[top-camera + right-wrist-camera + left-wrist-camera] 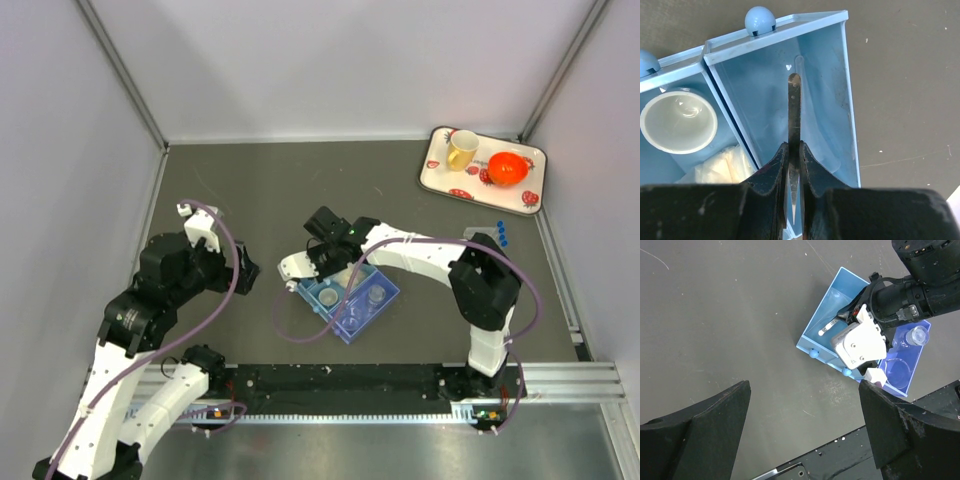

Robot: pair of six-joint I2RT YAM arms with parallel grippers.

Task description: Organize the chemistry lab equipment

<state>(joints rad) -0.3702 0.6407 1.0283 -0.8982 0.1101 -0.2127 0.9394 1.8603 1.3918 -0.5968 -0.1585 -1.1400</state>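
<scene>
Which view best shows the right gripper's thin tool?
Right wrist: the thin metal spatula stands edge-on between shut jaws above the blue plastic tray. Left wrist shows only its tip; top external hides it.

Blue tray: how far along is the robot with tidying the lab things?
Done: a white cup and a bag of white material lie in one compartment of the blue tray. In hand: the right gripper is shut on a thin stick over the end compartment. Left: the blue-capped tubes sit on the table outside the tray.
</scene>
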